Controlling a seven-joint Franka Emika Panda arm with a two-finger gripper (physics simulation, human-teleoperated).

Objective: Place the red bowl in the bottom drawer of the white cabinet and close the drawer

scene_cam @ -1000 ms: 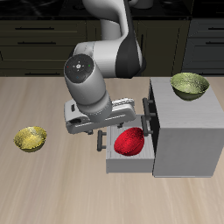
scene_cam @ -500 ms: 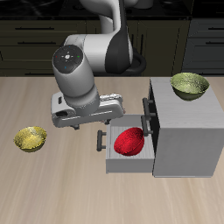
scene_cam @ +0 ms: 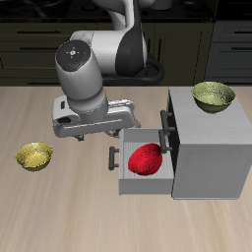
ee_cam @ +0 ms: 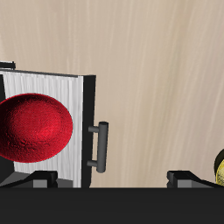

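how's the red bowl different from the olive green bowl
The red bowl lies in the open bottom drawer of the white cabinet; the olive-green bowl stands on the cabinet's flat top. The red bowl is tilted, its hollow showing; the olive-green bowl is upright, its hollow showing. Both are small and round.

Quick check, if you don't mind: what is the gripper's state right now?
Gripper: open and empty, above the table; the red bowl lies in the bottom drawer.

glossy, bumpy red bowl (scene_cam: 148, 158)
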